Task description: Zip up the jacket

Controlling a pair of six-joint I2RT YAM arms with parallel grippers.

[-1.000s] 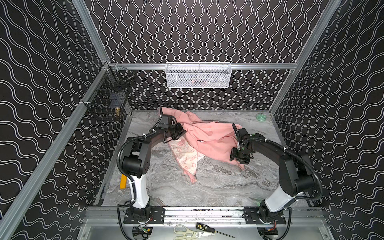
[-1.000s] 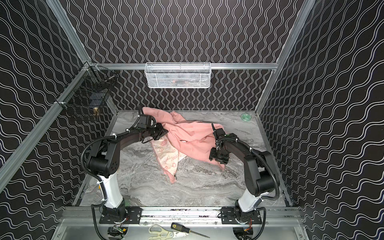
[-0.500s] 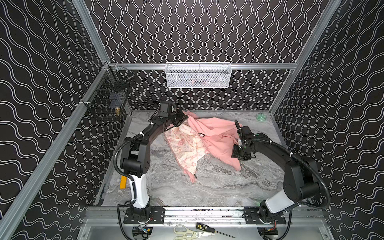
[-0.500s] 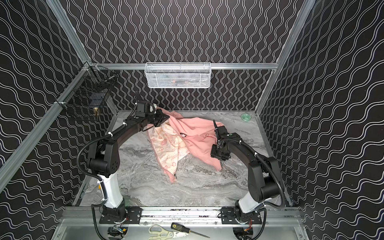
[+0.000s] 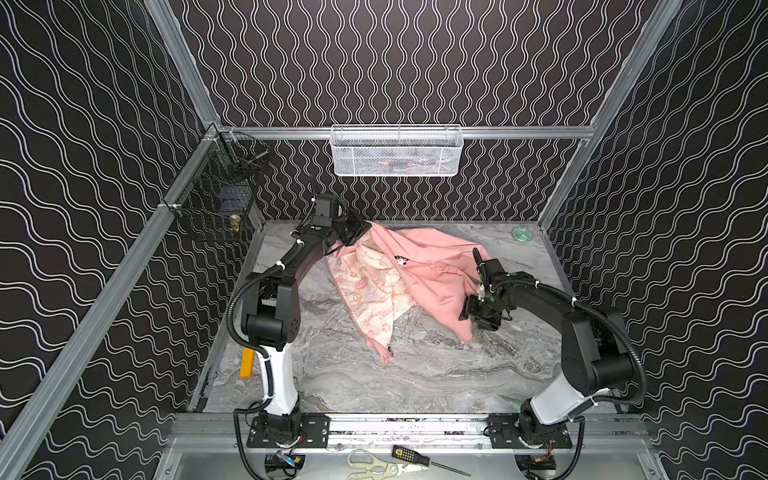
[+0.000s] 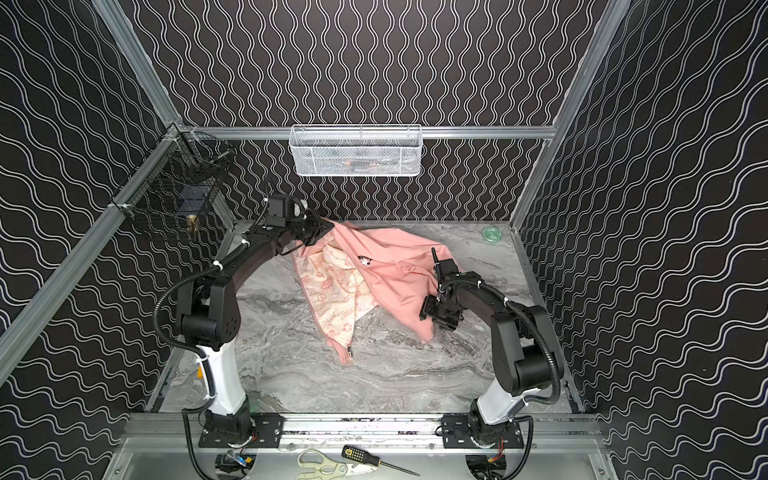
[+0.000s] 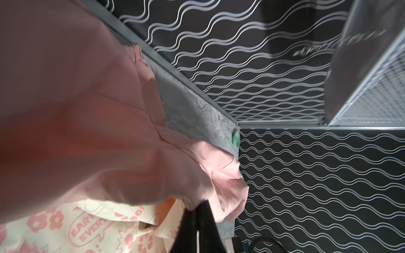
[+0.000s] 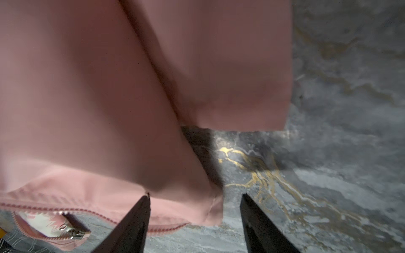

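The salmon-pink jacket [image 5: 432,270] [image 6: 395,274] lies unzipped on the marble table, its cream patterned lining [image 5: 370,286] turned up on the left half. My left gripper [image 5: 361,230] [image 6: 326,228] holds the far left part lifted at the back; in the left wrist view it [image 7: 198,204] is shut on pink fabric. My right gripper [image 5: 471,316] [image 6: 432,316] stands open at the near right hem. In the right wrist view the hem corner [image 8: 210,210] lies between the spread fingers of that gripper [image 8: 195,197], unpinched. The zipper slider [image 8: 72,232] lies to one side.
A white mesh basket [image 5: 397,151] hangs on the back wall and a black wire basket [image 5: 220,195] at the left corner. A green disc [image 5: 522,235] sits at the back right corner, a yellow block [image 5: 247,362] by the left arm. Scissors [image 5: 374,461] and a screwdriver [image 5: 415,455] lie in front.
My left gripper has pulled its part of the jacket up and toward the back, spreading the front and baring the lining. The right gripper's jaws have widened at the hem.
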